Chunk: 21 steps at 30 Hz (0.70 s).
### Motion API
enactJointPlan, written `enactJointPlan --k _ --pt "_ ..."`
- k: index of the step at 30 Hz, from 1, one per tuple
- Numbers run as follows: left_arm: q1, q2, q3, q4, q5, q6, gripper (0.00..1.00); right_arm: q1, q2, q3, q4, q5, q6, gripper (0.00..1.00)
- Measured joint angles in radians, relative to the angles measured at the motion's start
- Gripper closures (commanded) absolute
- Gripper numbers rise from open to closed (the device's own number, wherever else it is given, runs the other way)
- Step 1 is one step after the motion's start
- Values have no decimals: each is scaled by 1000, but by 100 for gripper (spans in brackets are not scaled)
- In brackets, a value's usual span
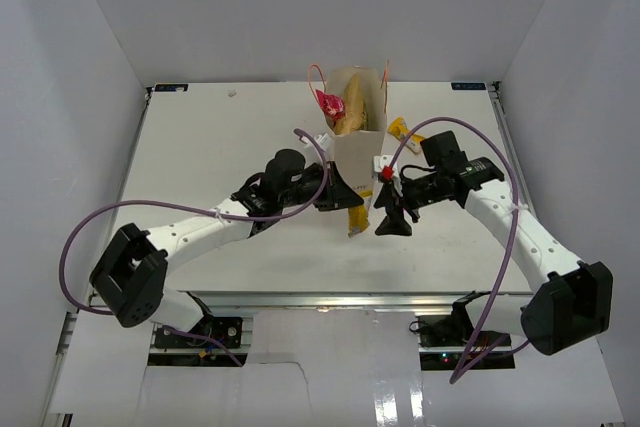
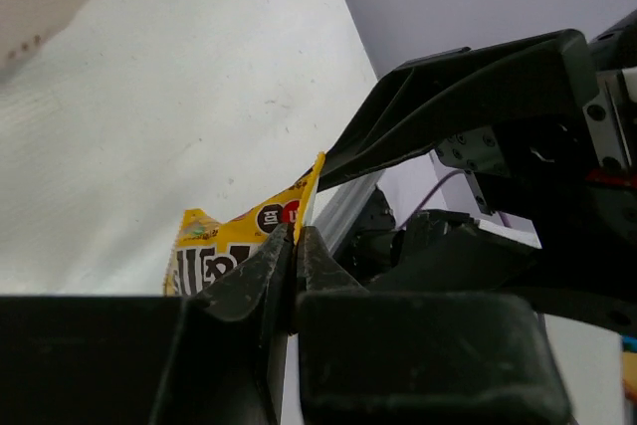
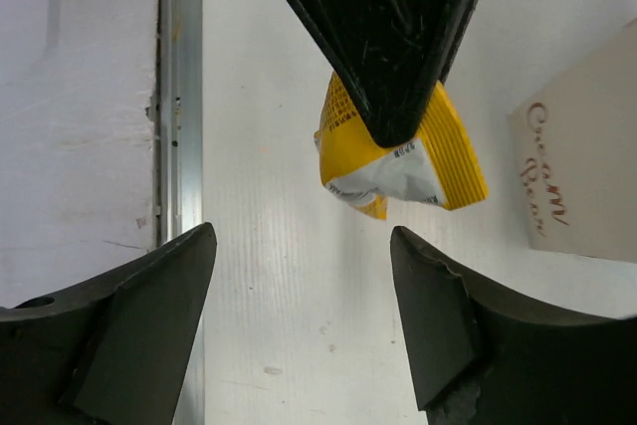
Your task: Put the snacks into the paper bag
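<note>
The paper bag [image 1: 352, 152] stands upright mid-table, with a tan chip bag [image 1: 352, 112] and a red packet [image 1: 328, 103] sticking out of its top. Just in front of it my left gripper [image 1: 348, 199] is shut on a yellow snack packet [image 1: 357, 222], which hangs off the table. In the left wrist view the jaws [image 2: 297, 231] pinch the packet's [image 2: 224, 251] edge. My right gripper [image 1: 392, 217] stands beside it, open and empty. In the right wrist view its jaws [image 3: 301, 241] gape below the packet [image 3: 398, 161], apart from it. The bag's printed front [image 3: 587, 166] shows at the right.
Another yellow packet [image 1: 400, 129] lies on the table behind the bag, to its right. The two grippers are close together in front of the bag. The table's metal front rail [image 3: 179, 97] runs along the left of the right wrist view. White walls enclose the table.
</note>
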Motion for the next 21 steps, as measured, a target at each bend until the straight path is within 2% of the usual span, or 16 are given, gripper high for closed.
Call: enactJointPlan --k 3,9,15,21 --pt "2 -1 134 -188 -58 109 100 -14 -12 37 0 24 9 16" --pt "69 -15 463 -419 -153 317 100 -158 -70 145 8 42 7 16" --pt "153 36 757 -448 -174 410 100 -334 -74 158 14 22 11 16" --pt "201 241 983 -397 -174 415 100 -411 -51 150 53 31 75 16"
